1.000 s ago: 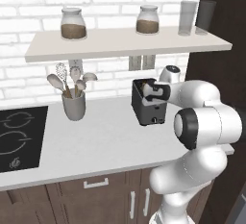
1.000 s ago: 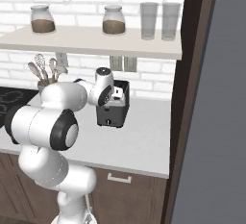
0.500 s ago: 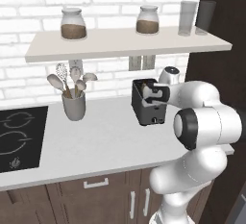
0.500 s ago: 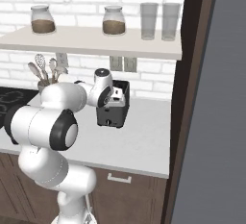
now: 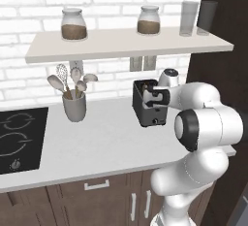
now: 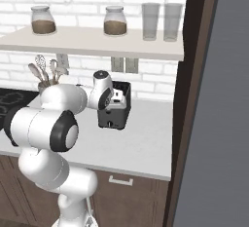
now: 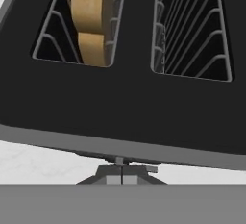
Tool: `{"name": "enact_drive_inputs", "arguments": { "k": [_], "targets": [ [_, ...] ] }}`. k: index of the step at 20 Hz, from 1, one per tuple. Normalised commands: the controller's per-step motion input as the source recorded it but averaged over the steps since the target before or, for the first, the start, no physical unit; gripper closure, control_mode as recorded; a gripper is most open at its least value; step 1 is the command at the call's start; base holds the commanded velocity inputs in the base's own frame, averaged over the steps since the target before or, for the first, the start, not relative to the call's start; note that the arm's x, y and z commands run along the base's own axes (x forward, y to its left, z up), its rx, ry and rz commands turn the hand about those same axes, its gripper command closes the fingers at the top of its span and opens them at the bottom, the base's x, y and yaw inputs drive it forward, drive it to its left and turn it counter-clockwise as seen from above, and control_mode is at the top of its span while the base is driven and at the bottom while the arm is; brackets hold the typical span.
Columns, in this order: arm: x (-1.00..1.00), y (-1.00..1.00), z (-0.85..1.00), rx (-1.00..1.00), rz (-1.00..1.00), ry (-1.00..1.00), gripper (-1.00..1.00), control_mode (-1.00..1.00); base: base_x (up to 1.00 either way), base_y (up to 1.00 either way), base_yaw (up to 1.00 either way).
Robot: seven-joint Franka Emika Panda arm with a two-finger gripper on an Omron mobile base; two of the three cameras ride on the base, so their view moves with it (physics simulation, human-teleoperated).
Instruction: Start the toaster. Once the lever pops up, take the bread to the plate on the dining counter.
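White brick backs the pale surface, where one utensil cup stands left and one toaster stands right. One bread slice sits in its left slot. The tool, shut and empty, probably presses the lever. Two jars, two glasses line the shelf.

Even, bright, diffuse light is cast over the rendered scene; no glare is seen. A soft shadow is thrown below the shelf onto the brick wall. Edges are slightly soft and pixelated in both base views. Close to the toaster, its black surface is rendered flat and featureless.
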Motion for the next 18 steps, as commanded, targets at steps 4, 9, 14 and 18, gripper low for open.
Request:
{"name": "enact_drive_inputs", "arguments": {
  "k": [4, 9, 14, 18],
  "targets": [
    [-0.45, 0.2, -1.0, 0.02, -0.09, 0.0, 1.0, -1.0, 0.0, 0.0, 0.0],
    [-0.42, 0.16, -1.0, 0.07, -0.12, 0.0, 1.0, -1.0, 0.0, 0.0, 0.0],
    [-0.08, 0.18, -1.0, 0.1, -0.11, -0.02, 1.0, -1.0, 0.0, 0.0, 0.0],
    [-0.16, 0.19, -1.0, 0.06, -0.11, 0.0, 1.0, -1.0, 0.0, 0.0, 0.0]
  ]
}}
